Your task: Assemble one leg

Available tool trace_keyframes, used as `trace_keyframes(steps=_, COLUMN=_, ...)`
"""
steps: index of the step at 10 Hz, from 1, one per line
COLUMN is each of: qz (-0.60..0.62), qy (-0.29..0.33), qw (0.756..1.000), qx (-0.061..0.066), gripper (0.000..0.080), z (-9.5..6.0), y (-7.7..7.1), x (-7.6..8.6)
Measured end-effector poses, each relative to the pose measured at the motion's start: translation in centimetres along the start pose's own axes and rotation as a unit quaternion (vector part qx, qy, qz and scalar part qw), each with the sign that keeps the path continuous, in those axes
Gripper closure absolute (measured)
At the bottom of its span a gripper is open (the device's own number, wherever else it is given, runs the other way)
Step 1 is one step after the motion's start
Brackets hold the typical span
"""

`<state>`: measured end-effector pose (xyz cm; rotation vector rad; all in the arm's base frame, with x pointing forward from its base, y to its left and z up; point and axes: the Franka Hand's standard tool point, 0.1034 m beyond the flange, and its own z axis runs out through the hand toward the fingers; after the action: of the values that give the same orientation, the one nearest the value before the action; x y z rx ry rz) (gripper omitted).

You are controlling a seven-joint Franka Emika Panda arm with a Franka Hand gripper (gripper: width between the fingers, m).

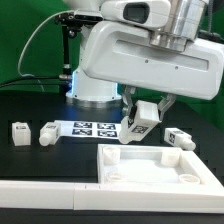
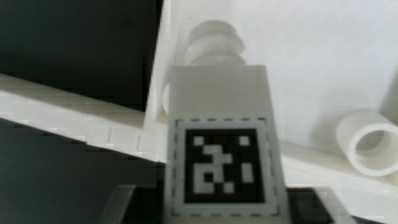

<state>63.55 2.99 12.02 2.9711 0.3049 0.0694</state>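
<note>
My gripper (image 1: 146,120) is shut on a leg (image 1: 147,113), a short white post with a black-and-white tag, and holds it above the far edge of the large white square piece (image 1: 120,172). In the wrist view the leg (image 2: 219,100) sits between my dark fingers (image 2: 135,205), tag facing the camera, its narrow threaded end (image 2: 215,42) pointing away. Below it lies the square piece's rim (image 2: 107,125), with a round corner hole (image 2: 374,148) beside the leg.
Two more legs (image 1: 20,132) (image 1: 48,131) lie at the exterior view's left and one (image 1: 180,138) at its right. The marker board (image 1: 92,128) lies by the robot base. A white rail (image 1: 50,200) runs along the front.
</note>
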Motion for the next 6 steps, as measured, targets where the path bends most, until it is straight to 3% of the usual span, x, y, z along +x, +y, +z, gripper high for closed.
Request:
trace_keyframes(steps=1, qz=0.028, qy=0.03, qw=0.999, qx=0.012, gripper=0.0514, z=0.2, y=-0.3, x=0.2)
trace_keyframes(steps=2, qz=0.069, qy=0.047, qw=0.996, qx=0.039, gripper=0.0514, z=0.5, y=-0.8, x=-0.5)
trace_keyframes(steps=3, qz=0.081, qy=0.092, qw=0.991, qx=0.055, gripper=0.0514, z=-0.3, y=-0.8, x=-0.3)
trace_keyframes(steps=4, qz=0.097, qy=0.154, qw=0.982, qx=0.056, gripper=0.0514, z=-1.2, y=-1.0, x=-0.1)
trace_keyframes(steps=6, qz=0.118, qy=0.236, qw=0.963, qx=0.056, gripper=0.0514, z=-1.7, y=-4.0, x=-0.7)
